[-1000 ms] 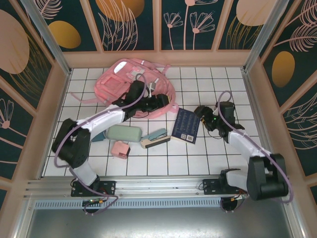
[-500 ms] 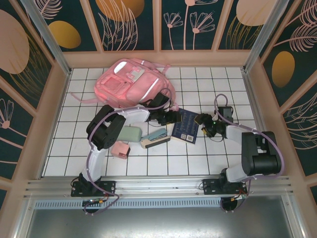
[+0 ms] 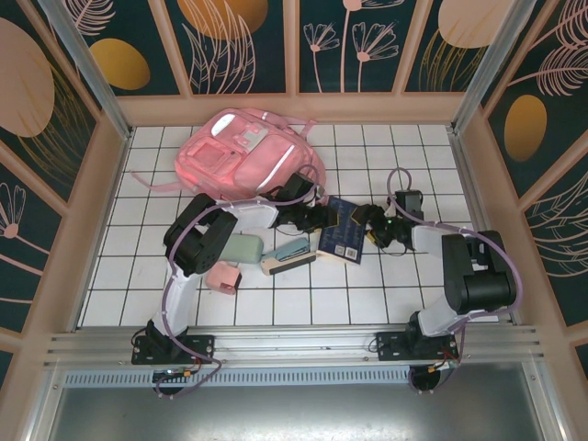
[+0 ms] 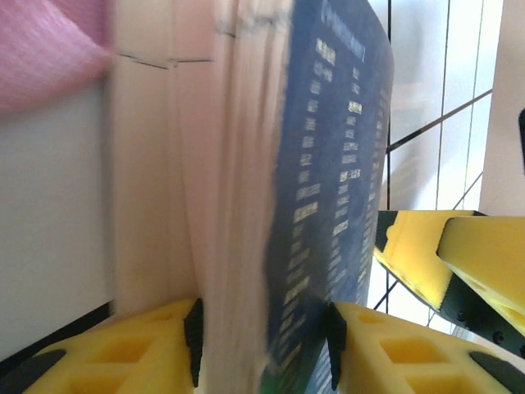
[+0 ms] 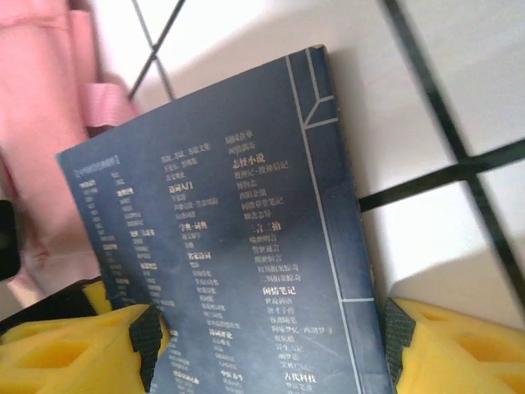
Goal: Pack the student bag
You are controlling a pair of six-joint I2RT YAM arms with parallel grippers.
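Where hands meet: one book (image 3: pixel 344 231), one bag (image 3: pixel 241 156)

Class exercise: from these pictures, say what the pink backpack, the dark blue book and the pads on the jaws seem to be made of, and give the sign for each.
Backpack: looks like soft woven fabric, mostly matte, with paler shiny strips; it slumps and creases.
Book: probably paper with a smooth printed card cover; stacked page edges show in the left wrist view.
Pads: apparently yellow foam or soft rubber, matte, with moulded hollows; which one cannot be told.
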